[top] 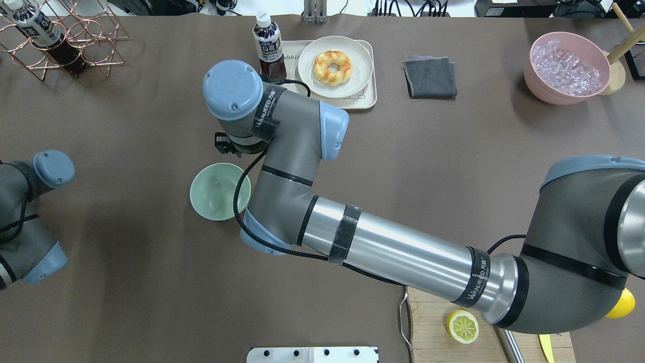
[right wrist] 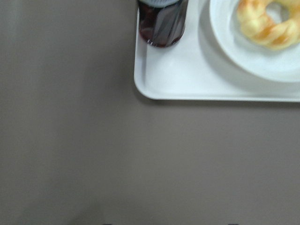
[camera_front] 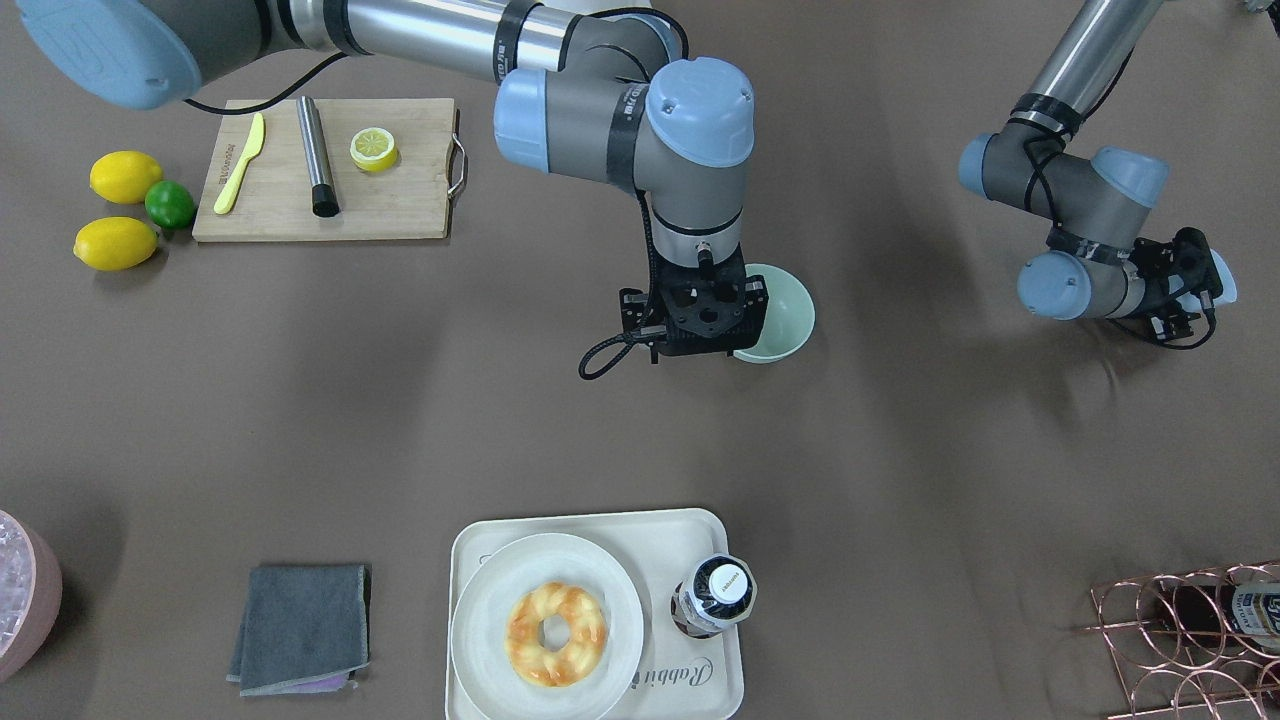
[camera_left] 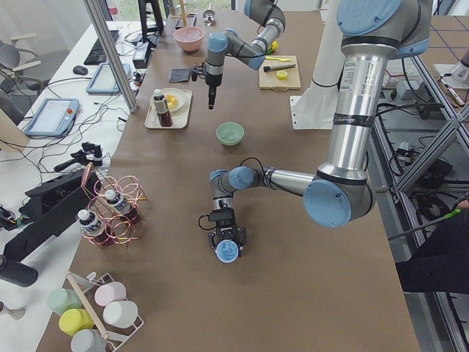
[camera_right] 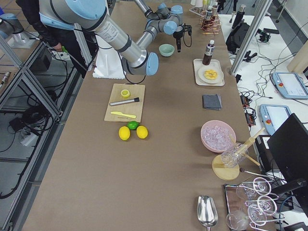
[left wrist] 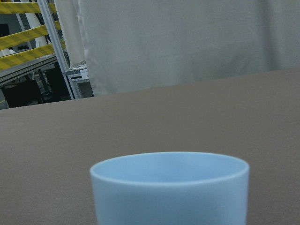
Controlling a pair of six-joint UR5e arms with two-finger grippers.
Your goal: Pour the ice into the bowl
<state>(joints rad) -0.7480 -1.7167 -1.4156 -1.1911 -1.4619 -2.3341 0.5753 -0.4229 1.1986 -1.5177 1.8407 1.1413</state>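
Left gripper [camera_front: 1205,290]: reaching out level. Its fingers are hidden in every view, but the light blue plastic cup [left wrist: 169,187] sits square in its wrist camera and at its tip in the side view, so you may take it as closing on the cup. The cup stands upright with its rim level, which I judge keeps any contents in until the pour. Its inside cannot be read, so whether it carries ice is not established.

Right gripper [camera_left: 210,101]: pointing straight down above the brown table [top: 453,176], just beside the round pale mint-green bowl [top: 201,194] on the side towards the white tray [top: 352,103]. Its fingers stand wide apart and hold nothing.

The bowl is upright between the two arms, well apart from the cup, and looks empty. Its left side lies open to the cup arm, while the right arm's elbow crowds the other side.

Clear glassy ice cubes [top: 567,63]: the only ones plainly visible are heaped in the large pink round container [top: 541,88] at the far right corner. You have the carry and the tip outstanding.
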